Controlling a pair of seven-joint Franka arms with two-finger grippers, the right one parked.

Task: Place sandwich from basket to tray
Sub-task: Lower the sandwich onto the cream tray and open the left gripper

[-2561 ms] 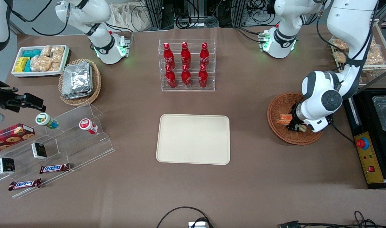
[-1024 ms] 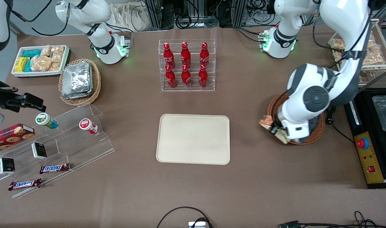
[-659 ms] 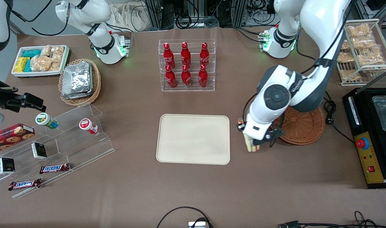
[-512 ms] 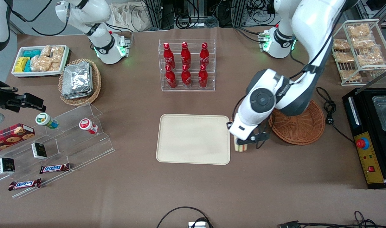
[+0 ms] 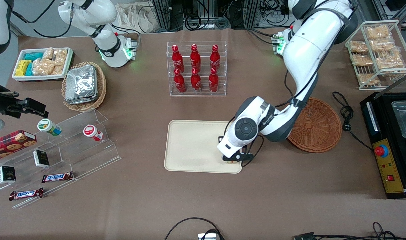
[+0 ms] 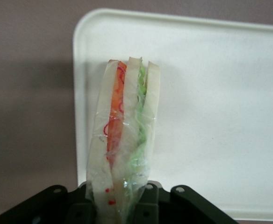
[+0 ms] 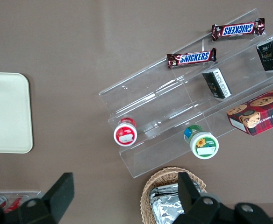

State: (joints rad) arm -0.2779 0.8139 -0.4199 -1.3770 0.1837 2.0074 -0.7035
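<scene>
Front view shows the left arm's claw [image 5: 232, 159] low over the tray [image 5: 189, 146], at the tray's corner nearest the camera on the working arm's side. Wrist housing covers most of the claw in this view, and only a sliver of the sandwich [image 5: 232, 161] peeks out beneath it. Left wrist view gives the clear look: the claw [image 6: 120, 207] is clenched on the plastic-wrapped sandwich [image 6: 125, 140], gripping one end, with the white bread slices and the orange and green filling standing edge-on over the cream tray [image 6: 220, 116], close to its rim. Whether the sandwich touches the tray surface I cannot tell. The reddish-brown wicker basket [image 5: 318, 125] sits on the brown tabletop [image 5: 289, 186] beside the tray, toward the working arm's end, with nothing in it
</scene>
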